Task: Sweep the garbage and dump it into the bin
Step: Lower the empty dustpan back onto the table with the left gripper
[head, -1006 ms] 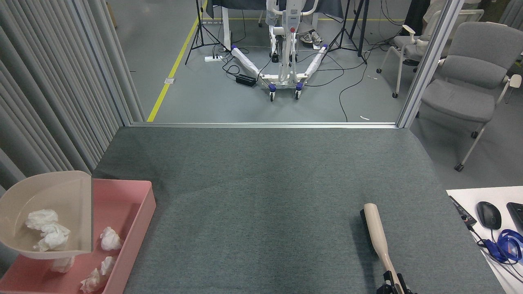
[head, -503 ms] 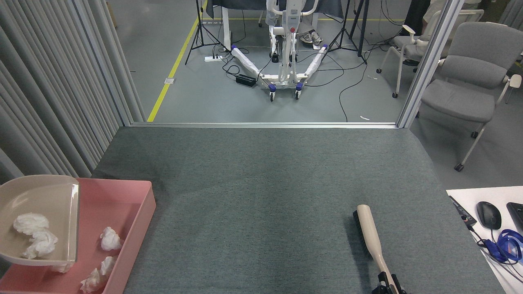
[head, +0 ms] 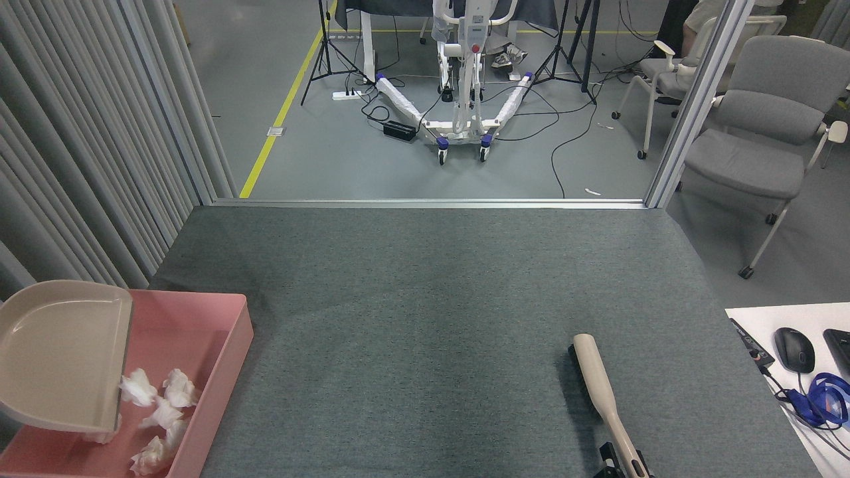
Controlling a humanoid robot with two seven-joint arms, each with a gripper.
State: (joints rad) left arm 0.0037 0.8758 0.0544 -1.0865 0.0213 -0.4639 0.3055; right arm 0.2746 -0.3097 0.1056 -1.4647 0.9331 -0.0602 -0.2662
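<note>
Fingers, right gripper (head: 623, 465): dark pads at the bottom edge of the head view, closed round the thin end of the brush handle; only their tips show. Fingers, left gripper: out of view beyond the left edge; how far open they are cannot be told.

Landmark: bin (head: 226, 352), pink shallow tray on the near-left corner of the grey carpet (head: 431, 299).

Item 1. Dustpan (head: 63, 355), beige, held above the bin's left half, tilted so its open lip faces down and into the tray. Judged purpose: tipping its load out over the tray rather than the carpet. Pan appears empty.

Item 2. Garbage (head: 156, 411), white tissue wads, inside the bin just beside and below the dustpan's lip; one wad sits right at the lip, perhaps mid-fall. A further wad is partly hidden under the pan.

Item 3. Brush (head: 594, 378), beige back, dark bristles, well to the right of the bin, low over the carpet, head pointing away. Judged purpose: parked clear while dumping goes on.

Item 4. Carpet right of the bin: no wads visible; sweeping looks done.
</note>
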